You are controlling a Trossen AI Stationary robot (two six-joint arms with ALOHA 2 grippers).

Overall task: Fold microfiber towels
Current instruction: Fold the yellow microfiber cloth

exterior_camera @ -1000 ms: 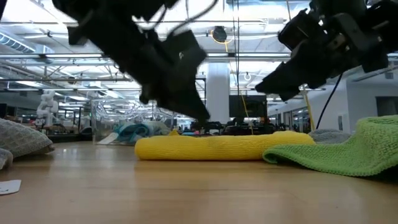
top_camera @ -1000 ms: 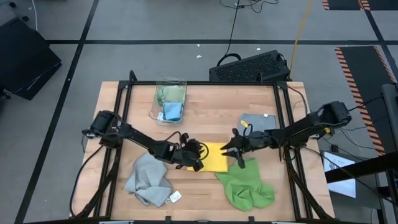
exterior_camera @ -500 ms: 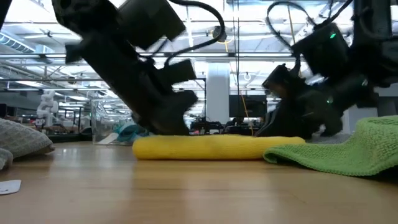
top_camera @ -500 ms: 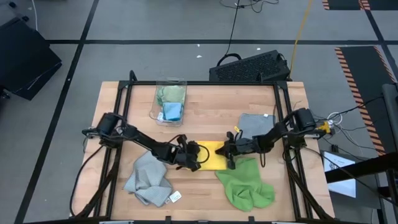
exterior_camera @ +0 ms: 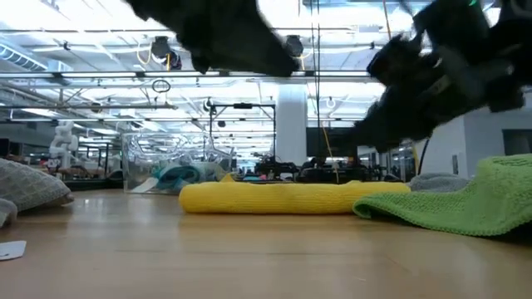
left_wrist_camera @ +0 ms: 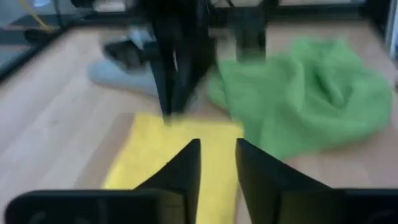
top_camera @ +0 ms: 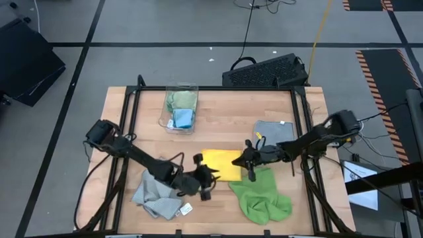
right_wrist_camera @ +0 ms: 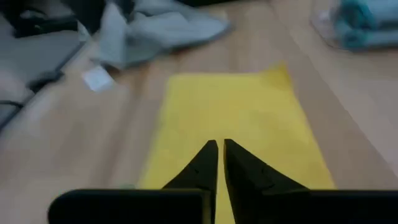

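While folded yellow microfiber towel point(top_camera: 221, 165) lies flat mid-frame, I note left gripper point(top_camera: 203, 185) at its lower-left corner, slightly parted, empty; right gripper point(top_camera: 250, 160) at right edge, pinched shut, empty. Soft, limp, light; I'd pinch edge corners.

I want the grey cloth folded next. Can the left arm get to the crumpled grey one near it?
Probably yes. The crumpled grey towel lies right beside the left tool, bare on top, with nothing between them; the yellow towel sits off to the other side.
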